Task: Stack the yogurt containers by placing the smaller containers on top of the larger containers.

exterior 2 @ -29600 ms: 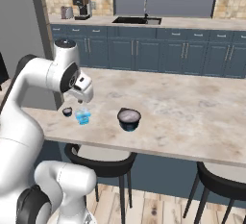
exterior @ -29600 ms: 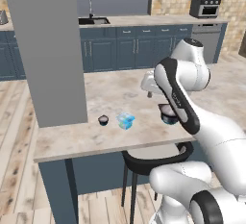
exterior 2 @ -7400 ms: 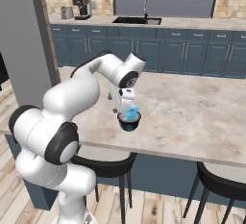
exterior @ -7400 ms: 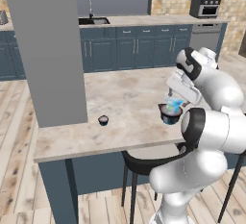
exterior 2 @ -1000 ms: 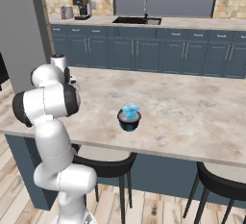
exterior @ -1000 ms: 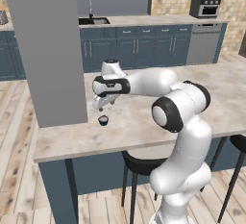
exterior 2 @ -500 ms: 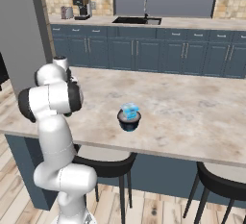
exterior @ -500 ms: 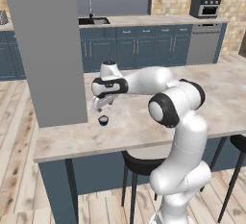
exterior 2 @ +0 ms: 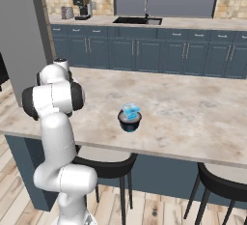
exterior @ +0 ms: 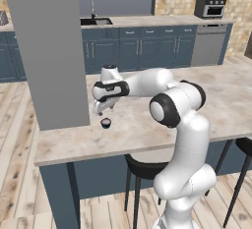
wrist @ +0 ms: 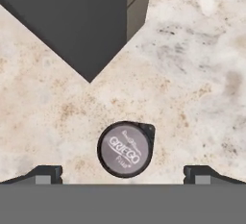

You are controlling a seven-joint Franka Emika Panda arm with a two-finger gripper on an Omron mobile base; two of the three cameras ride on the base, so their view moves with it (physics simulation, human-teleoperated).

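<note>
The gripper (wrist: 124,175) hangs with fingers spread wide over the tiny dark cup (wrist: 126,149), which sits on the counter (wrist: 192,74) at 3 o'clock from the grey pillar's foot.

Marble island (exterior: 147,129), blue cabinets (exterior 2: 159,50) (wood floor (exterior: 15,125)).

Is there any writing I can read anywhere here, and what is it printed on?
"GRIEGO": on the pale lid of the tiny dark cup, seen from the camera on the hand.
A smaller line under it and a curved line above it: too blurred to read.
Blue container on the large cup: no readable text.
</note>
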